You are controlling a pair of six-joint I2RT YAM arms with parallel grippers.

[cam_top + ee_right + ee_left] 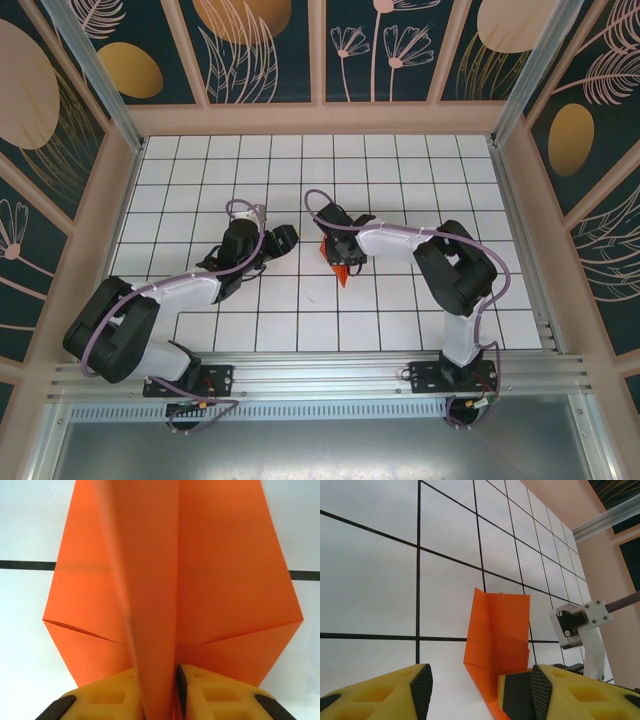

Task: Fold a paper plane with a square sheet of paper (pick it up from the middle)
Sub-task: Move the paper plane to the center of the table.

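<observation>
Orange plane (keel) betw. R pincer

Paper plane: thin orange paper, matt, smooth, with sharp creases. Right gripper: fingers of yellow plastic, matt and faintly grainy, faced with black pads, probably rubber. Table: white tiles, smooth with a slight sheen. Front rail: bare metal, ribbed, dull silver. Side walls: flat printed panels, matt
</observation>
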